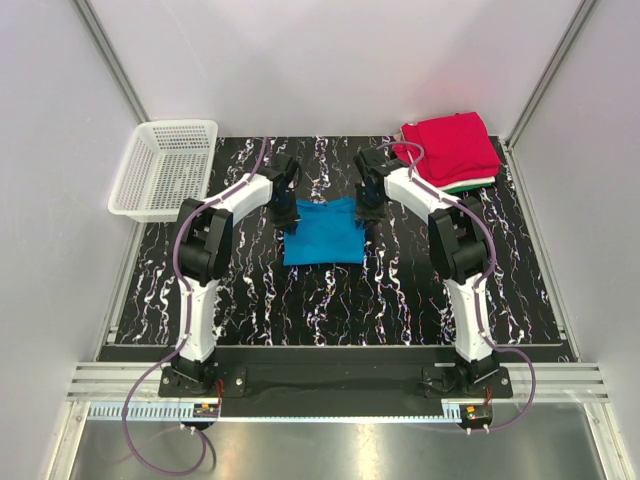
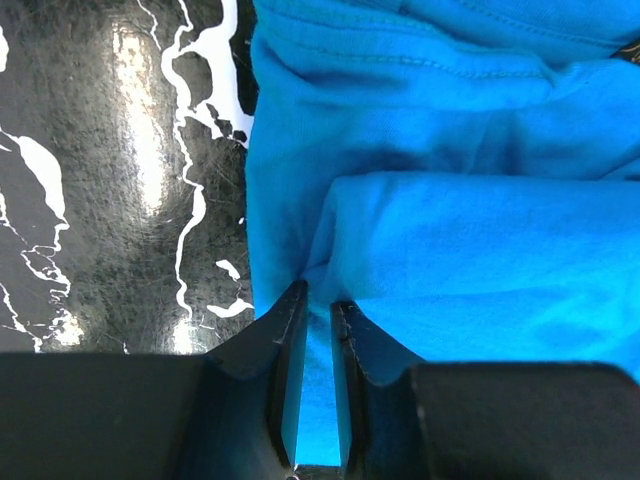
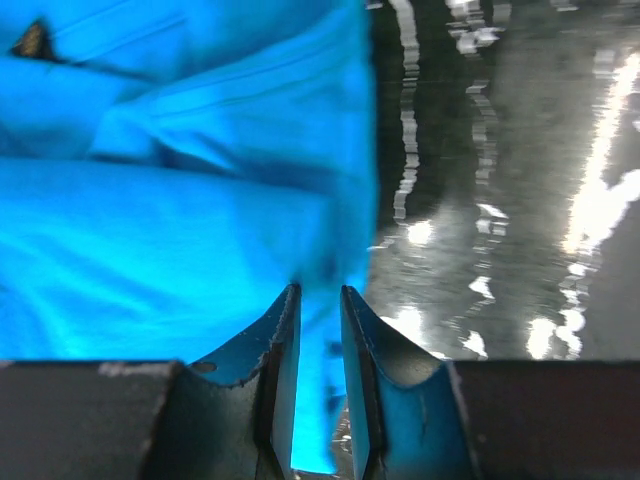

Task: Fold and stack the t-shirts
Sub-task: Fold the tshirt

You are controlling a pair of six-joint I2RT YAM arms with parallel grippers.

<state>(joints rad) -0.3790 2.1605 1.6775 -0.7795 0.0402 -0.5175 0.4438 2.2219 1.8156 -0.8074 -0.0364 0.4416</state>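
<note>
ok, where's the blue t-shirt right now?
Top view: the bright blue cloth t-shirt lies mid-table, its left edge in the left pincer and its right edge in the right pincer; the folded red t-shirt stack sits back right.

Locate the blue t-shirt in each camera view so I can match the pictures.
Top external: blue t-shirt at the centre of the black marbled tabletop.
Left wrist: blue t-shirt fills the right side, edge pinched in the left gripper.
Right wrist: blue t-shirt fills the left side, edge pinched in the right gripper.
Shared landmark: the black marbled tabletop, beside the shirt in every view.
</note>
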